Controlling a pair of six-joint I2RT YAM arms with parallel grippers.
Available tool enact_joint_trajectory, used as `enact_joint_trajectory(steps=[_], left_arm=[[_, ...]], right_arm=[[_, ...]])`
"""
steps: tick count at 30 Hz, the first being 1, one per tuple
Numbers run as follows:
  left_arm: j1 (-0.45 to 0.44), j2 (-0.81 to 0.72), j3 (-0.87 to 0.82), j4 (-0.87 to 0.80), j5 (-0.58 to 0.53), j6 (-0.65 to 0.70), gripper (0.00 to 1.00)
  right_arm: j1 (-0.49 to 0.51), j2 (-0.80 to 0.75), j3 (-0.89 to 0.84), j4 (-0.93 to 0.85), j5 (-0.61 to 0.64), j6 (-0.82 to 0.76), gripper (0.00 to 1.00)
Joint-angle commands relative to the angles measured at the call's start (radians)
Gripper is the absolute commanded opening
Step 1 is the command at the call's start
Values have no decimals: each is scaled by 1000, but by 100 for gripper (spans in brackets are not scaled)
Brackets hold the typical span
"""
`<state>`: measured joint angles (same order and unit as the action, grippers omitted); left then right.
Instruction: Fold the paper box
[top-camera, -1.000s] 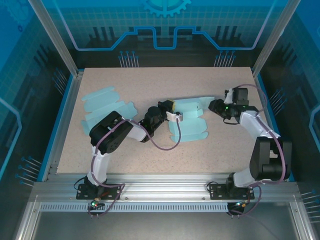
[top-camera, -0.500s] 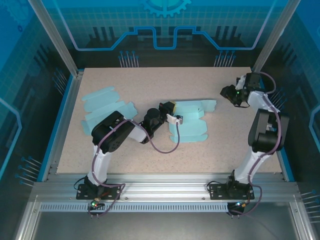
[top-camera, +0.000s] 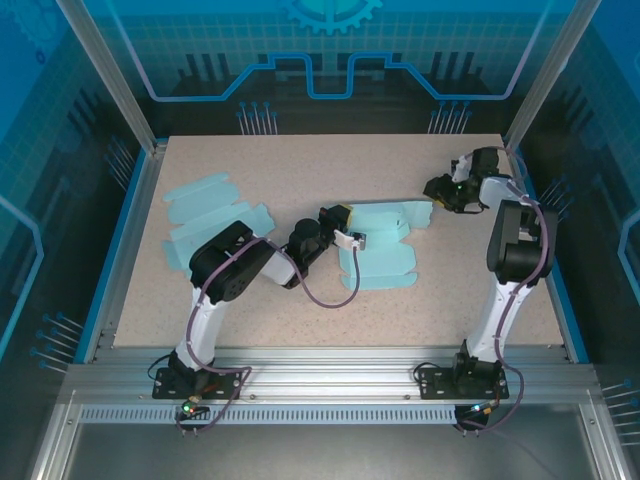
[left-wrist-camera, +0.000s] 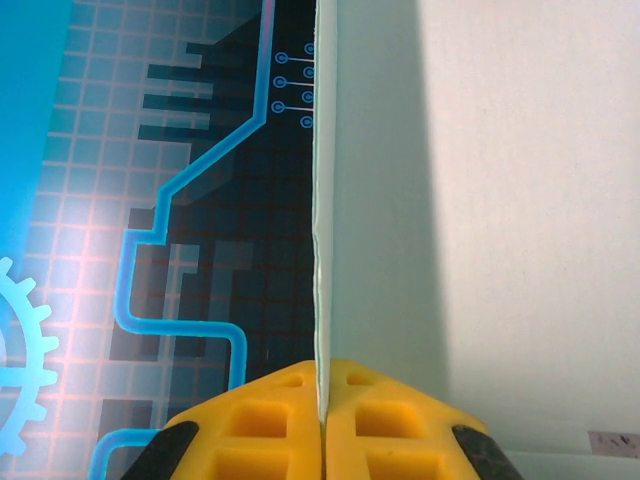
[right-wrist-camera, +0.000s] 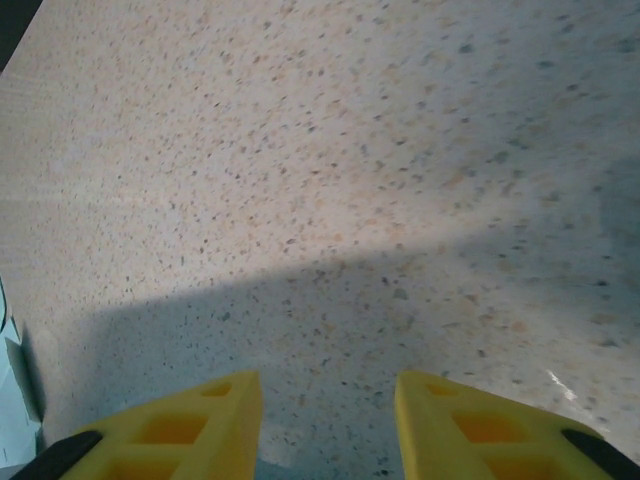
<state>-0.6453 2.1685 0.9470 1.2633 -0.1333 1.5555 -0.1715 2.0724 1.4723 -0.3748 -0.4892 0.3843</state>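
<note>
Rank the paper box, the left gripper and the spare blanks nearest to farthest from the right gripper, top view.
1. paper box, centre, just beside the right gripper.
2. left gripper, pinching the box's left edge.
3. spare blanks, far left.

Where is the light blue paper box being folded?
Top view: the light blue paper box lies mid-table, left gripper shut on its left edge, right gripper open past its far-right corner.

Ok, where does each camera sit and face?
Top external: above and behind the robot, looking down on the table, left arm, right arm and paper box.
Left wrist: along the shut left gripper, pinching the box's edge.
Right wrist: down past the open right gripper at the tabletop.
Shared: top and left wrist both show the box.
</note>
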Motion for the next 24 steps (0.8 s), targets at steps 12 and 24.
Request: enact_joint_trajectory(steps=[12,24], left_arm=[[19,37,35,19,3,47,0],[20,51,46,23,-2,59,0]], right_arm=[[39,-122,-221,121,-63,12,40],[109,-282,-397,194,1,30,41]])
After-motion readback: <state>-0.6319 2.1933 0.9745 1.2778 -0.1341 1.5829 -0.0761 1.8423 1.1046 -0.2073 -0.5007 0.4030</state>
